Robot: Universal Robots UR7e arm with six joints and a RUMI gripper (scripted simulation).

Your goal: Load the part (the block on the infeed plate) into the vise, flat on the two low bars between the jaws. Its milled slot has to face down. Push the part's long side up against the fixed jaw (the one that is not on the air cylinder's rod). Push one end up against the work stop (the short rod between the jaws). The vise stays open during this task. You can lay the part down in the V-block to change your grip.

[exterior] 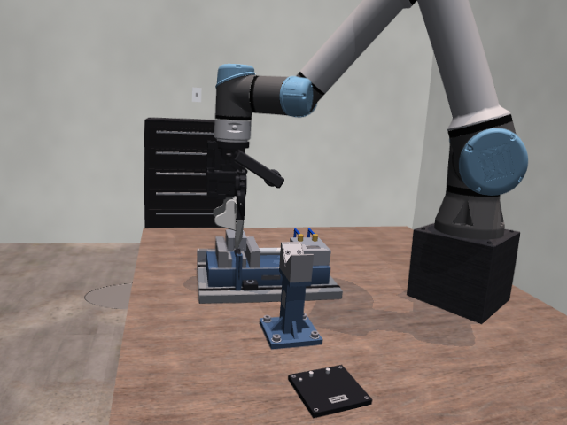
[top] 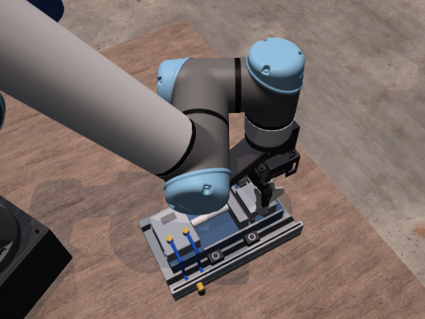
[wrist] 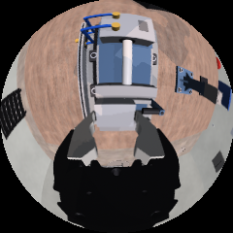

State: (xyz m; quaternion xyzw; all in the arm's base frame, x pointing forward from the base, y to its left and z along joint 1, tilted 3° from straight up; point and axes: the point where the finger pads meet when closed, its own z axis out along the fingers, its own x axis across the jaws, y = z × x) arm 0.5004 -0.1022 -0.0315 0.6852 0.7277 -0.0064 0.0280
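Observation:
The part, a light grey block (top: 248, 196) (exterior: 233, 235) (wrist: 115, 116), is between the fingers of my gripper (wrist: 115, 111) (exterior: 238, 243), which is shut on it. The part is over the gap between the fixed jaw (exterior: 222, 252) and the moving jaw (exterior: 252, 252) (wrist: 126, 91) (top: 238, 212). Its top stands above the jaw tops in the exterior view. The work stop, a dark rod (wrist: 151, 112), is by the part's right end in the wrist view; contact is unclear. The slot, underside and low bars are hidden. The vise (top: 219, 230) (exterior: 270, 275) is open.
The V-block (exterior: 299, 268) stands on a blue post in front of the vise. The black infeed plate (exterior: 330, 389) lies nearer, with no part on it. The air cylinder block (top: 174, 234) with blue hoses is at the vise's other end.

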